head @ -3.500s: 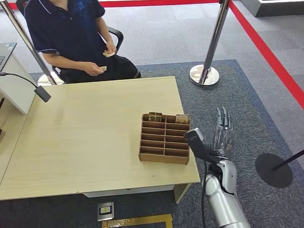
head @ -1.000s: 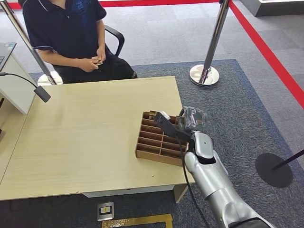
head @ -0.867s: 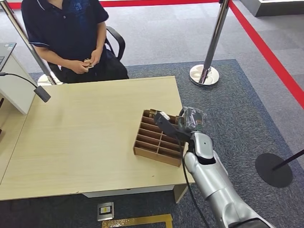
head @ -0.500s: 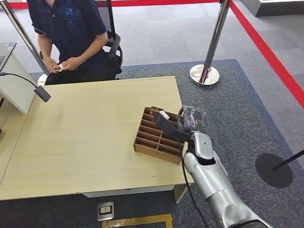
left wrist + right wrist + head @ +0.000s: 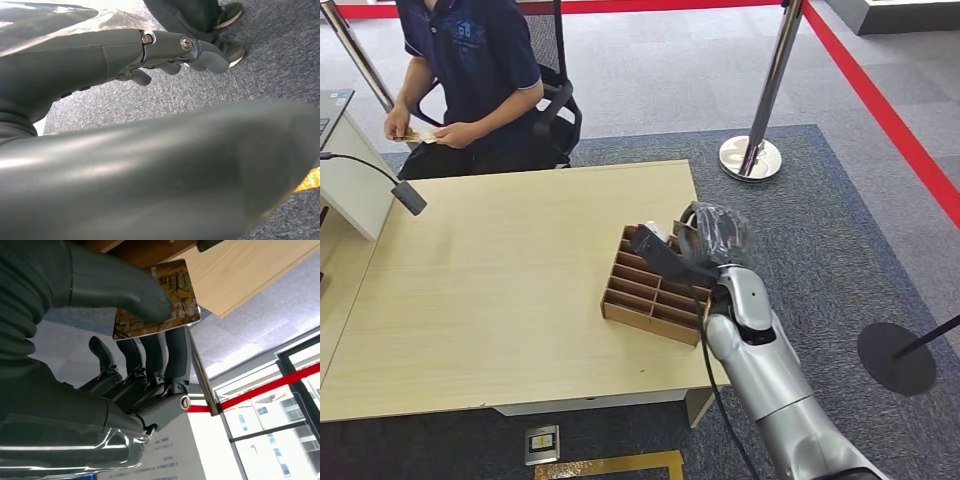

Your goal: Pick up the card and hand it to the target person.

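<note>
No readable text, brand, number or sign anywhere. Pale printing across the chest of the person's dark shirt (image 5: 463, 40), too small to make out. A patterned picture, no legible lettering, on the card (image 5: 166, 300). Faint dark marks on a white panel (image 5: 166, 450) behind, blurred beyond reading.

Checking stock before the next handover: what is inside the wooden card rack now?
The wooden card rack shows bare slots along its near rows. The right hand pinching a card covers the far row, so cards left there cannot be seen.
</note>
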`<state>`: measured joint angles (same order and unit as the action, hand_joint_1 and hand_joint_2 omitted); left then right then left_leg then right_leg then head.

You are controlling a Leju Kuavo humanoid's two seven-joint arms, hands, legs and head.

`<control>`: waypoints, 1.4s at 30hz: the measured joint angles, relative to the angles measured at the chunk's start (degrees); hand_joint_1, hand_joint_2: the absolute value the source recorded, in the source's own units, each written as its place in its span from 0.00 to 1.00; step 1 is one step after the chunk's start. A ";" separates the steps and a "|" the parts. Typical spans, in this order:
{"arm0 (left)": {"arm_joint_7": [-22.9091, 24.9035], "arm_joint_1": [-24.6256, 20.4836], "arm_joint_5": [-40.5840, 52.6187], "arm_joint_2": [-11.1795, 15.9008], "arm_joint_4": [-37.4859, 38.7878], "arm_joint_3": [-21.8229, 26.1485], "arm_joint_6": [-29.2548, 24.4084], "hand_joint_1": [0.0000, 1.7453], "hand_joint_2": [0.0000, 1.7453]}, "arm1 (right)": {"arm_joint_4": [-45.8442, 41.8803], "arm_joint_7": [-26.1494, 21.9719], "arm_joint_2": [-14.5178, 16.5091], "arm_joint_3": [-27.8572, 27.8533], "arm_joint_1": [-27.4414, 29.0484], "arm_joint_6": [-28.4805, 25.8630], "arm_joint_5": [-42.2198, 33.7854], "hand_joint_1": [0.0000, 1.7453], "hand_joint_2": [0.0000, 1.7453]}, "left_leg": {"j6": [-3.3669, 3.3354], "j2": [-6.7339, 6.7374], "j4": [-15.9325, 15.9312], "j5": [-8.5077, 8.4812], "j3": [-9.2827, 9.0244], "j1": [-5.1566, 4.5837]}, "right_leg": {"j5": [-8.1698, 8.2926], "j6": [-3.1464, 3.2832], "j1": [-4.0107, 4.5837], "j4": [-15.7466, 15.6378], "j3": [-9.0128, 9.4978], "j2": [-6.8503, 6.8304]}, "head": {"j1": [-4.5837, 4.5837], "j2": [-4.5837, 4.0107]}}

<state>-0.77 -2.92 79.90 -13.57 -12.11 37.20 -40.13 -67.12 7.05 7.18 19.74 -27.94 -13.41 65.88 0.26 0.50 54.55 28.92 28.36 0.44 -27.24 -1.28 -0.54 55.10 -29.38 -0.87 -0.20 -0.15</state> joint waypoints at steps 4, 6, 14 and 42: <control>-0.01 0.00 0.10 0.00 0.02 0.00 0.00 0.00 0.00 | -0.98 -2.86 0.14 0.79 -0.96 1.53 -5.56 0.88 1.00 | 0.00 0.00 0.00 0.00 0.01 0.00 | 0.00 0.00 0.00 0.01 0.00 0.00 | 0.00 0.00; -0.09 -0.02 0.20 0.00 0.02 0.00 0.00 0.00 0.00 | -1.07 -4.16 0.27 1.44 -1.82 1.45 -6.66 0.92 1.00 | 0.00 0.00 0.00 0.00 0.02 0.00 | 0.00 0.00 0.00 0.01 0.00 0.00 | 0.00 0.00; -1.05 -0.15 0.69 0.00 0.02 -0.05 0.01 0.00 0.00 | 1.57 -9.64 2.43 4.93 -6.47 -3.77 -7.39 0.94 1.00 | 0.01 0.01 0.00 -0.01 0.02 0.02 | 0.00 0.00 0.02 0.02 -0.01 0.00 | -0.01 0.00; -1.02 -0.33 0.05 0.00 0.06 -0.08 0.00 0.00 0.00 | 13.84 -11.34 6.92 11.64 -9.71 -7.36 -6.97 0.92 1.00 | 0.01 0.00 0.00 -0.01 0.02 0.02 | 0.00 0.00 0.02 0.02 -0.03 0.00 | 0.00 0.00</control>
<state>-1.78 -3.25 79.95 -13.57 -12.05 37.12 -40.13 -53.28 -4.28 14.10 31.38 -37.65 -20.77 58.91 0.27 0.50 54.55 28.91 28.38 0.46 -27.24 -1.27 -0.52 55.12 -29.41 -0.87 -0.20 -0.15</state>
